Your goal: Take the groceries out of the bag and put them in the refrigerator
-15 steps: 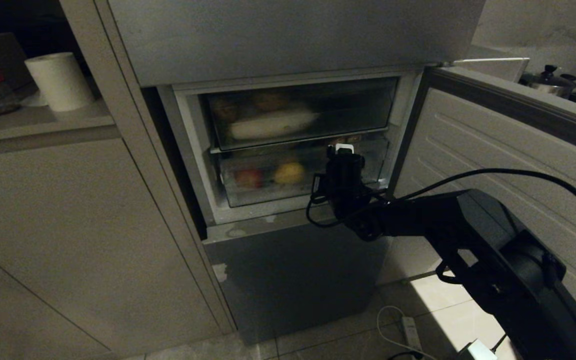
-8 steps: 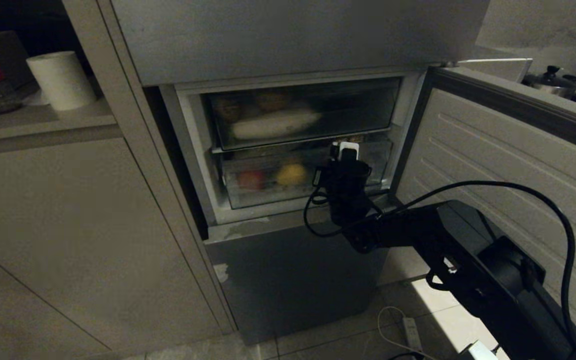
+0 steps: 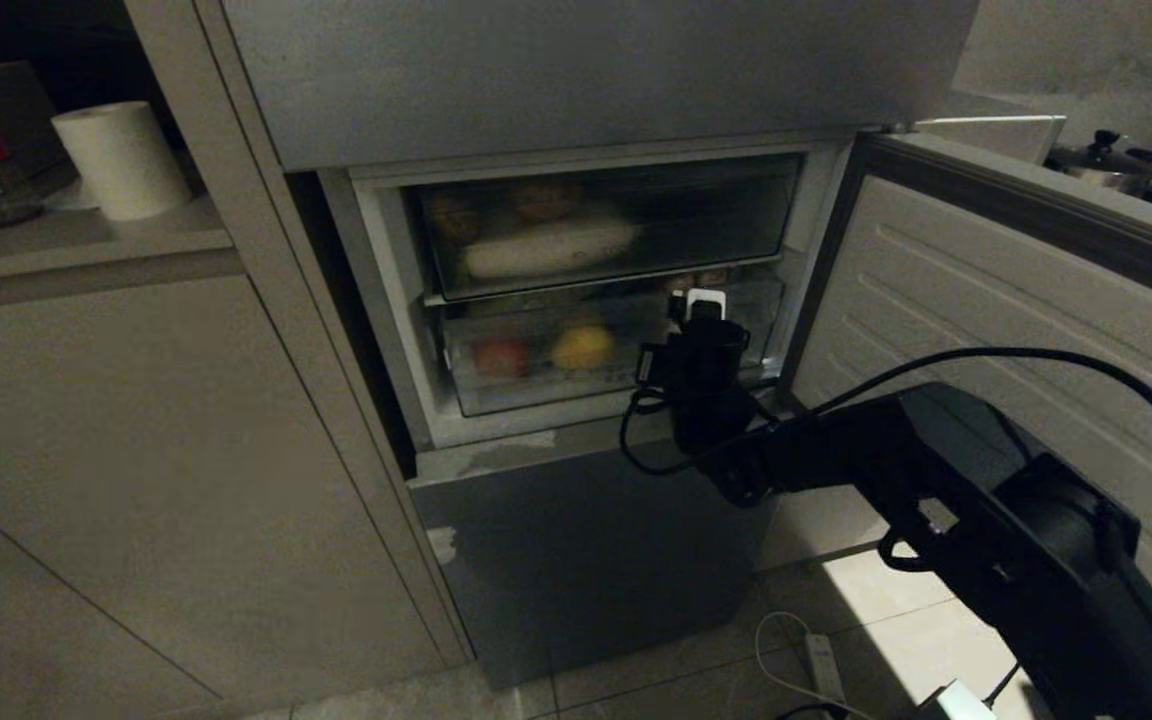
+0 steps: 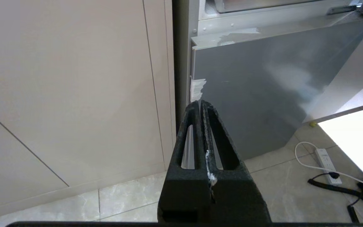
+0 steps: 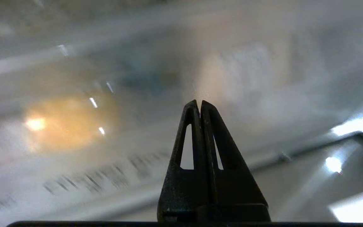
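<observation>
Grey-steel refrigerator (image 3: pixel 586 560) is standing open as the right gripper (image 3: pixel 704 300), fingers pressed together and empty, is hovering at the lower clear drawer (image 3: pixel 536 375), directly ahead; the parked left gripper (image 4: pixel 200 105) is shut.

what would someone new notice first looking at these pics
The open refrigerator compartment stands out in the middle of the head view: two clear drawers, the upper one holding a pale long item, the lower one a red fruit and a yellow fruit. Next comes the black right gripper, fingers shut, in front of the lower drawer's right end, with the open door to its right.
</observation>
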Controlling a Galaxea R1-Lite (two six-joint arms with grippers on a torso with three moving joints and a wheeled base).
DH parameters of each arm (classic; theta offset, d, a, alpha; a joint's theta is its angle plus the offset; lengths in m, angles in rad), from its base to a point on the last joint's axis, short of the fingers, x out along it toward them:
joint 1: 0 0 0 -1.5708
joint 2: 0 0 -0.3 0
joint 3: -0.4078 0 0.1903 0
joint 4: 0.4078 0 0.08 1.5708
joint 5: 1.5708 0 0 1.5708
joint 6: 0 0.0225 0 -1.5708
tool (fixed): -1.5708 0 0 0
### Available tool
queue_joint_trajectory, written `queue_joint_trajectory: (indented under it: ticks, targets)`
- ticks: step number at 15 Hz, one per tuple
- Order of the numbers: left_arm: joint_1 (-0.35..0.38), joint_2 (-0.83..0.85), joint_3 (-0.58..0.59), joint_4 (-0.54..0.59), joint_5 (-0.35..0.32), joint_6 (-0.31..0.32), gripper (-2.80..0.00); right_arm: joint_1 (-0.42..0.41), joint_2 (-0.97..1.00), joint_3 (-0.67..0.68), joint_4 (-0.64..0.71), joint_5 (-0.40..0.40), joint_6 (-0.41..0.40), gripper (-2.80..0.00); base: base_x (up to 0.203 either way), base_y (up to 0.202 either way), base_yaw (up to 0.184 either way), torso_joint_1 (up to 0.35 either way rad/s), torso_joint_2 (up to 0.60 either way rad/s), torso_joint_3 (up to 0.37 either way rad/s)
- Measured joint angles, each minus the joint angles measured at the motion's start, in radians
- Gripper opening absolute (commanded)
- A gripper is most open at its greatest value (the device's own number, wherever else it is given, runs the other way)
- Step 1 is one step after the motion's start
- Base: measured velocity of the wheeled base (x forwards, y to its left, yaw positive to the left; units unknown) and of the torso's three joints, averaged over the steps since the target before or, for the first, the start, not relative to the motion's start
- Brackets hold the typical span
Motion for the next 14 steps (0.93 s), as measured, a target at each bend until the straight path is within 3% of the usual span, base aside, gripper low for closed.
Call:
queue_joint_trajectory:
  ticks: [8,14]
  targets:
    - [0.0,0.0,0.0,0.0,0.0,0.0,-2.8,0.031,-0.297,0.406,0.002,-0.04,0.003,-2.8,0.0,0.0,0.0,0.0,0.0,0.0]
    - [0.0,0.0,0.0,0.0,0.0,0.0,-2.8,0.052,-0.388,0.465,0.26,-0.091,0.179,-2.8,0.0,0.0,0.0,0.0,0.0,0.0]
